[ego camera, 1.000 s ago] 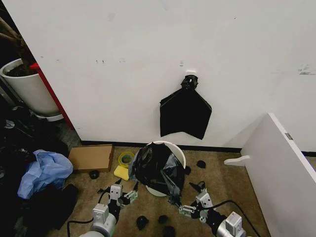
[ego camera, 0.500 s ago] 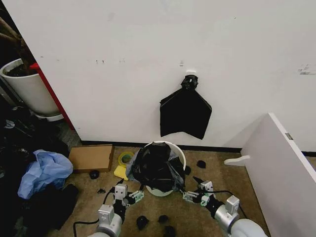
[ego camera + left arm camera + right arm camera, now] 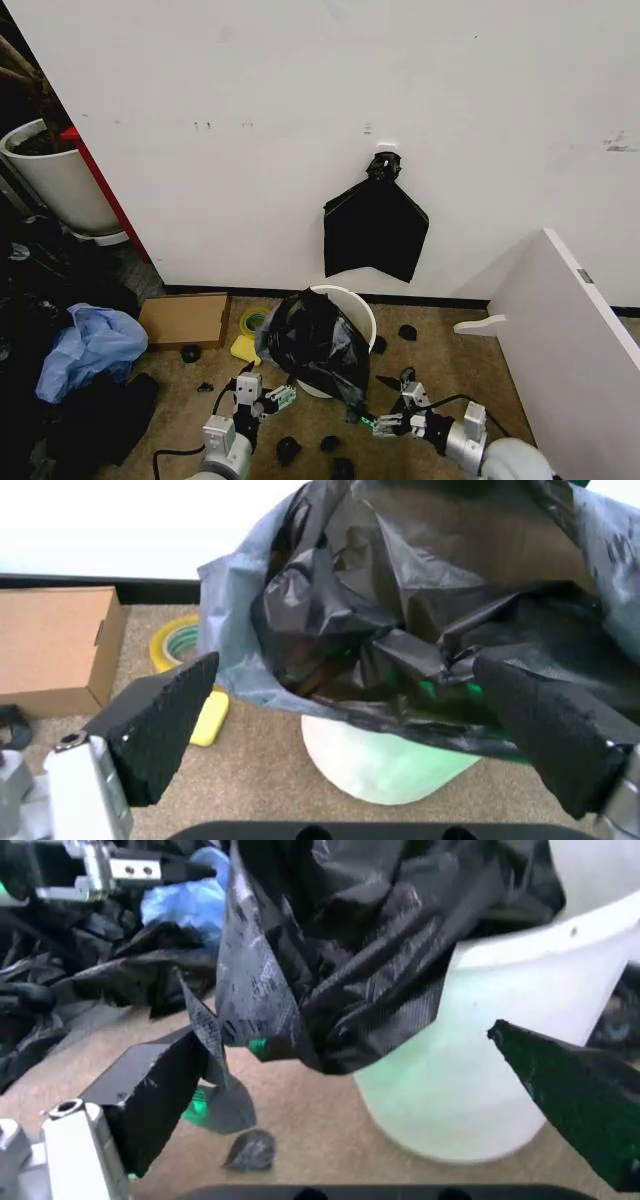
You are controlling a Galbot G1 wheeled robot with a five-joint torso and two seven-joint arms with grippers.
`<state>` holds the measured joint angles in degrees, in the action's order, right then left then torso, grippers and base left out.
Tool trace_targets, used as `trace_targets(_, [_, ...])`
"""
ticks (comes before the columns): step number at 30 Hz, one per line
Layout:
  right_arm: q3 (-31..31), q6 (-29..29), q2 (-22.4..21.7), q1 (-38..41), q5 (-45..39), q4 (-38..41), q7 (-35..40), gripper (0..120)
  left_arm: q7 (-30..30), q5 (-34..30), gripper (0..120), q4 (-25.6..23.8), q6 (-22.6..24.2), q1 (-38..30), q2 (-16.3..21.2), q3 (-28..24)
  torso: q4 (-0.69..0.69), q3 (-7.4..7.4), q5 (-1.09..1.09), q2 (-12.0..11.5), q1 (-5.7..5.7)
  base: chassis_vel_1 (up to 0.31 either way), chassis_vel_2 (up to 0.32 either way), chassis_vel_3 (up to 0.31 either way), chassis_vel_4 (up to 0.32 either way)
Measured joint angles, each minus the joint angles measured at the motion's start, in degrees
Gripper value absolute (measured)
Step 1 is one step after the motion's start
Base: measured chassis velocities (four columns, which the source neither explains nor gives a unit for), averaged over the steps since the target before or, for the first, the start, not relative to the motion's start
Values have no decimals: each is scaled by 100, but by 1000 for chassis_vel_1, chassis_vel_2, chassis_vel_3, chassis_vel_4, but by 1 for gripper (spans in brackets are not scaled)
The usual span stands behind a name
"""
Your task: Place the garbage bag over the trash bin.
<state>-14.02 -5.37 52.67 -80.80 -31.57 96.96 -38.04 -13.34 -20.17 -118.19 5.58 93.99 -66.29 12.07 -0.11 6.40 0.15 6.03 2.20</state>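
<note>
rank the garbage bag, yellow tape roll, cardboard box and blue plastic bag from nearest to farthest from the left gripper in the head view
1. Garbage bag, just ahead of the left gripper, toward the robot's right.
2. Yellow tape roll, ahead by the wall.
3. Cardboard box, ahead-left.
4. Blue plastic bag, far left.

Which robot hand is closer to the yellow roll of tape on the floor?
The left. The left gripper is open beside the cream-white plastic bucket, a short way in front of the yellow tape roll. The right gripper is open across the glossy black plastic bag, farther off.
</note>
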Motion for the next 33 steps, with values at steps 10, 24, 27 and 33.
trace_targets(10, [15, -418, 207, 328, 16, -529, -230, 100, 1303, -303, 100, 574, -1061, -601, -57, -237, -1, 0, -1, 0, 0, 0, 0, 0, 0])
trace_targets(24, [86, -672, 109, 233, 192, -378, 103, 100, 2138, -1544, 96, 1434, -1050, -1573, -33, -1053, 0, 0, 0, 0, 0, 0, 0, 0, 0])
trace_targets(27, [75, -751, 82, 204, 202, -375, 100, 100, 2124, -1710, 95, 1634, -973, -1752, -97, -1258, 0, 0, 0, 0, 0, 0, 0, 0, 0])
trace_targets(33, [78, -807, 44, 179, 206, -311, 100, 100, 2111, -1869, 76, 1887, -892, -1969, -229, -1418, 0, 0, 0, 0, 0, 0, 0, 0, 0])
